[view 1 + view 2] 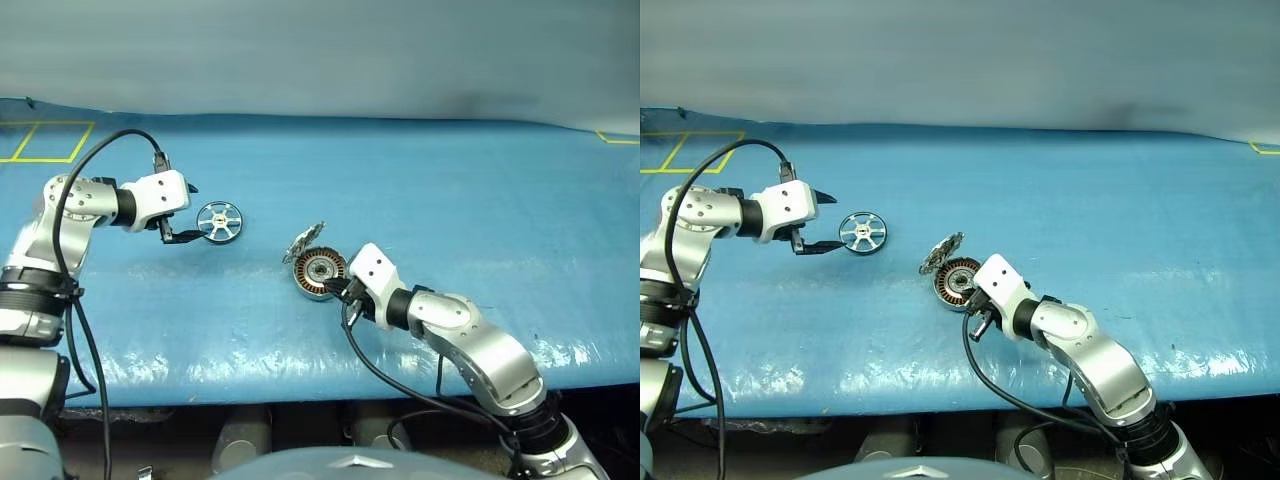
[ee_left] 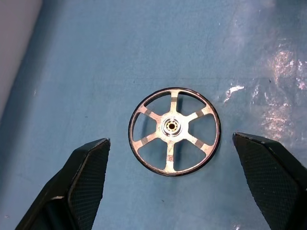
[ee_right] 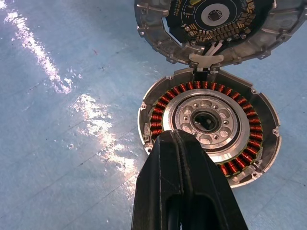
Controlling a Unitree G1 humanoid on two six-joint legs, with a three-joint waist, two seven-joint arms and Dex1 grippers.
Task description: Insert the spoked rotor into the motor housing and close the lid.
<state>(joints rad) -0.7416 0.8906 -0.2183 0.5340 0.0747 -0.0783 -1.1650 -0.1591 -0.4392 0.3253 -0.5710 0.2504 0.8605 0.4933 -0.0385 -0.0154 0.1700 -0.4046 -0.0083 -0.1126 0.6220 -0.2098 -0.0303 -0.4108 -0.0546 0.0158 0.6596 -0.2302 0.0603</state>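
Observation:
The spoked rotor [image 1: 219, 221] lies flat on the blue table, a shiny silver wheel with six spokes and a small hub [image 2: 171, 126]. My left gripper [image 1: 184, 214] hangs open just to its left, the rotor ahead of and between its fingers [image 2: 86, 177] without touching them. The motor housing [image 1: 319, 273] sits near the table's middle, showing copper windings around a silver bearing [image 3: 207, 120]. Its toothed lid [image 1: 304, 240] stands swung up at the far rim, the circuit side showing [image 3: 211, 19]. My right gripper [image 1: 341, 291] is shut, fingertips resting at the housing's near rim [image 3: 180, 143].
The blue sheet [image 1: 480, 200] covers the whole table, with its front edge well in front of the housing. Yellow tape lines [image 1: 45, 140] mark the far left corner, another [image 1: 618, 138] the far right. Cables trail from both wrists.

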